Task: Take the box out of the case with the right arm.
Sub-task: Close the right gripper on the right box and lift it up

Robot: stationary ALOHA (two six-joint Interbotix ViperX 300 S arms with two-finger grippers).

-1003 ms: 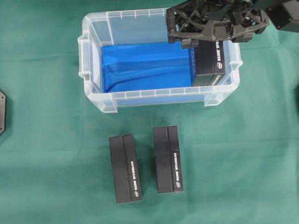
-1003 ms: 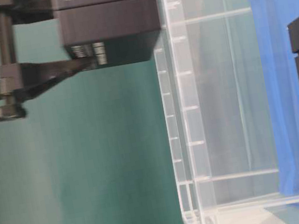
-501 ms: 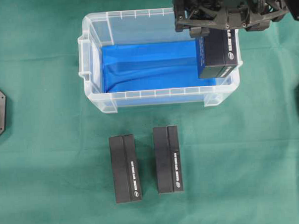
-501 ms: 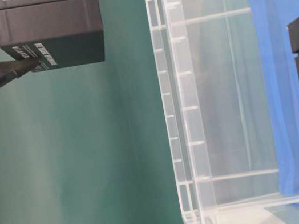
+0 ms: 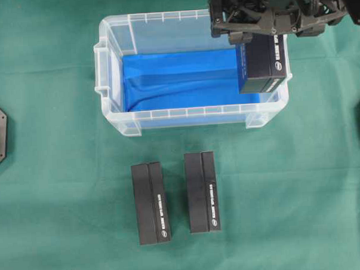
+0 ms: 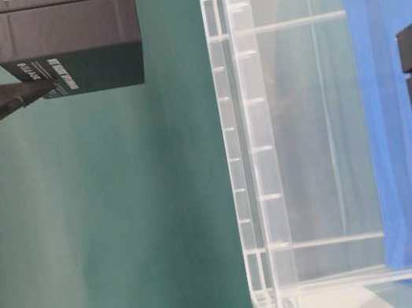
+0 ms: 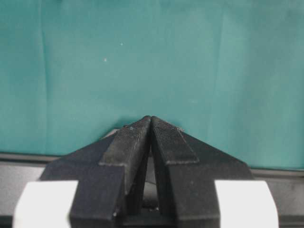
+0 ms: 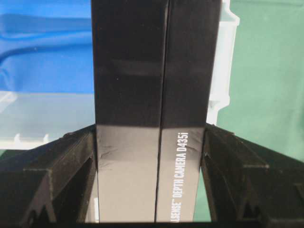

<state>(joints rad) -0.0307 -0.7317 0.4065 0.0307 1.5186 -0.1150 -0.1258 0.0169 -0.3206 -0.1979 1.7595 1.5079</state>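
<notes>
In the last second I have carried the box (image 5: 263,64) up out of the case (image 5: 194,116). A second ago it still hung a little lower, near the case's rim, with my right claw (image 5: 260,37) reaching down over it; half a second ago it was already up, and since then nothing has shifted. In the table-level view the box (image 6: 68,41) now hangs wholly clear of the case's rim (image 6: 238,148), with open green backdrop between them. From overhead it still overlaps the case's right end, so I judge the lift done and the carry sideways not yet begun; the box must yet travel past the case's rim and down onto the bench (image 5: 301,183).

My right claw (image 8: 151,166) is clenched on the box (image 8: 156,95), one finger pressed flat to each long side. My left claw (image 7: 151,124) is closed, tips together, holding nothing, over bare green cloth.

Counting: one case, its blue floor (image 5: 177,81) now without any box resting on it. Three black boxes in all: one in my grip, and two lying side by side on the bench in front of the case, the left box (image 5: 151,203) and the right box (image 5: 201,192), apart from each other and from the case.
</notes>
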